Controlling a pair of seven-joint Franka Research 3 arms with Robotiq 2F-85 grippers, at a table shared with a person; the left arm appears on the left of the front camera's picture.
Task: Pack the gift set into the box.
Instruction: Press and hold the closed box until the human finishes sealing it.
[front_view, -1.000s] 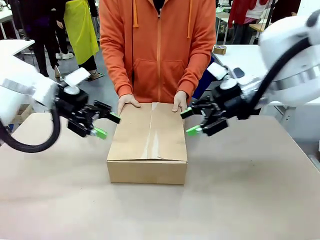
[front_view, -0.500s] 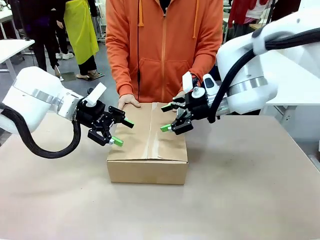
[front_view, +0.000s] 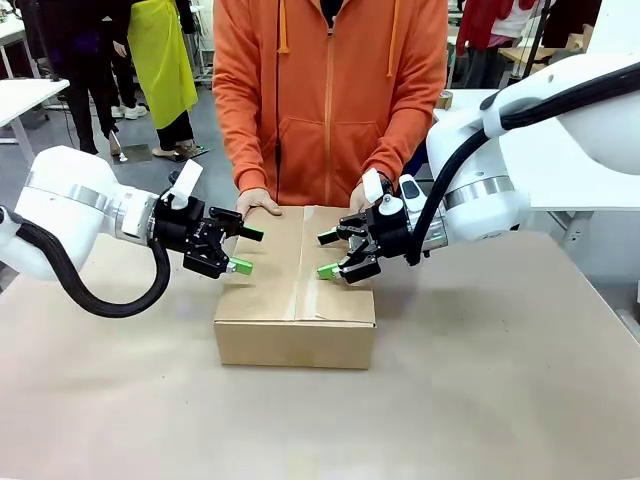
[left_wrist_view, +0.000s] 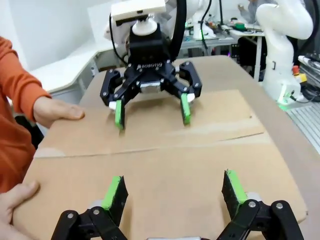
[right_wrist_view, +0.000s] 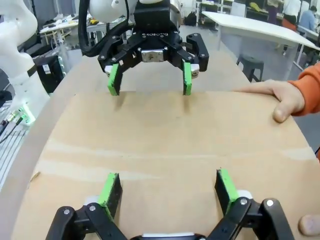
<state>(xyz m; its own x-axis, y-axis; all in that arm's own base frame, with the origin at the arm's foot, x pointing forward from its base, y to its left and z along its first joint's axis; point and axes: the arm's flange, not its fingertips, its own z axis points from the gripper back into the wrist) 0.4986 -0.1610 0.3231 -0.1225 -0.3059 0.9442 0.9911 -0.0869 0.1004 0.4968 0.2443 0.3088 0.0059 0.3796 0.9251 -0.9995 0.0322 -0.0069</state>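
The left gripper (front_view: 247, 251) has its jaws wide apart and holds nothing. Its green fingertips (front_view: 240, 266) sit just over the left edge of the box (front_view: 295, 305). The box lies on the table (front_view: 480, 380), between the two grippers and under their tips. Its flaps are shut, with a strip of tape (front_view: 300, 285) down the middle. A person's hand (front_view: 257, 203) rests flat on the far corner, just past the left jaws. The other hand (front_view: 358, 196) is behind the right gripper (front_view: 326, 254). Its jaws are wide apart too, empty, over the box top.
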